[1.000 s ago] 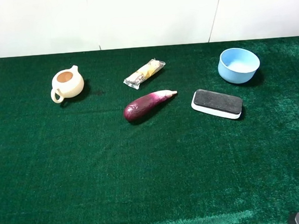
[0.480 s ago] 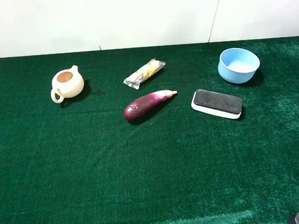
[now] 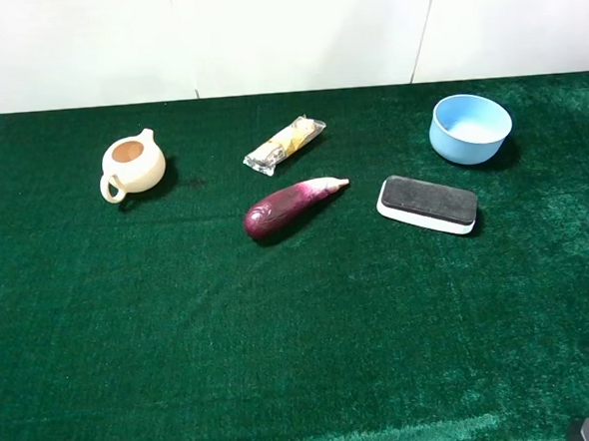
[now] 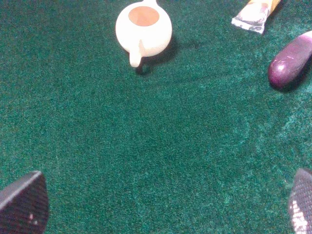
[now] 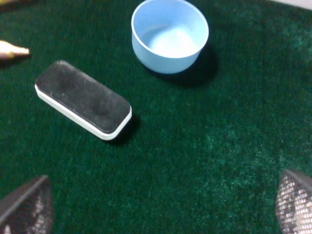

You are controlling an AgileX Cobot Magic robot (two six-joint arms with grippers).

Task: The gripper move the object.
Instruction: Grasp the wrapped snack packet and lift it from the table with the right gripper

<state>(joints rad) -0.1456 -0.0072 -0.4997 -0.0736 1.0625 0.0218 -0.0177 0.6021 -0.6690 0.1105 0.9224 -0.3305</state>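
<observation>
The snack packet (image 3: pixel 285 145), clear plastic with yellow and brown contents, lies at the back middle of the green table; its end shows in the left wrist view (image 4: pixel 256 12). My left gripper (image 4: pixel 163 214) is open and empty, low over bare cloth, well short of the packet. My right gripper (image 5: pixel 161 209) is open and empty, near the table's front right, far from the packet. In the exterior high view only slivers of the arms show at the bottom corners.
A purple eggplant (image 3: pixel 292 207) lies just in front of the packet. A cream teapot (image 3: pixel 131 165) stands back left. A black-and-white board eraser (image 3: pixel 427 204) and a blue bowl (image 3: pixel 470 128) are back right. The green table (image 3: pixel 283 361) fills the front.
</observation>
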